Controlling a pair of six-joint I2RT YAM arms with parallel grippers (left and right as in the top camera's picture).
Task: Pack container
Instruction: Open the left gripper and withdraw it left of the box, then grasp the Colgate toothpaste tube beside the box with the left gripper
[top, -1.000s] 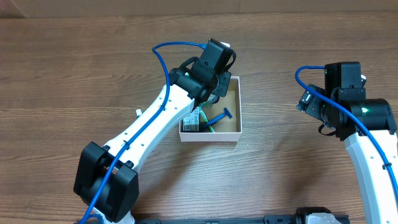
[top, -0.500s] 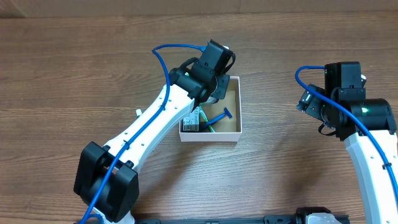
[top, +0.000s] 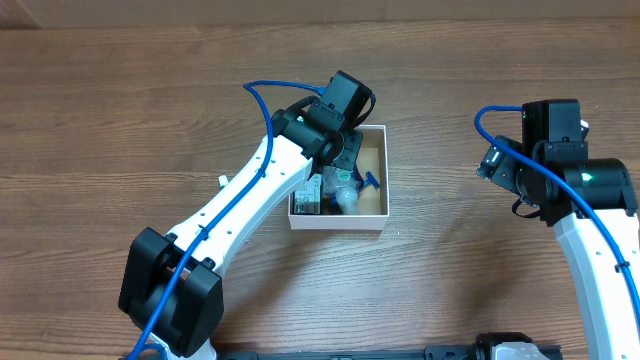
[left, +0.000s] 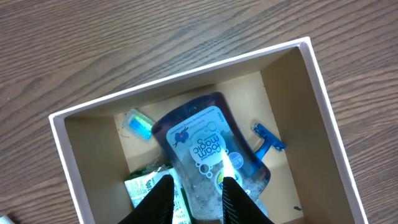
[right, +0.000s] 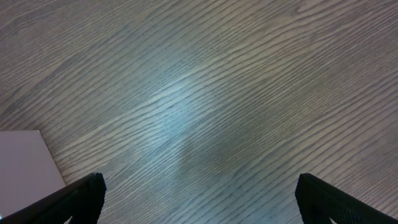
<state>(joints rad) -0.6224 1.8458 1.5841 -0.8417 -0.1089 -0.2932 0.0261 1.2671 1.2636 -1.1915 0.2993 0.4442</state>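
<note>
The container (top: 384, 172) is a shallow white-walled box, brown inside, at the table's middle; the left wrist view shows its rim (left: 186, 71). My left gripper (top: 345, 165) hangs above it, its fingers (left: 196, 199) slightly open over the clear end of a blue soap bottle (left: 205, 140) that lies flat on the box floor (top: 345, 198). A blue razor (left: 268, 138) lies to the bottle's right, a green-and-white packet (left: 144, 185) to its left. My right gripper (right: 199, 193) is open and empty over bare wood, right of the box (top: 497, 165).
A small pale blue item (left: 138, 124) lies in the box's far left corner. A small white object (top: 221, 181) sits on the table left of my left arm. A white corner (right: 25, 162) shows at the right wrist view's lower left.
My left gripper has opened a little above the box, and the blue soap bottle now shows lying on the box floor over the razor. The right arm has not moved.
</note>
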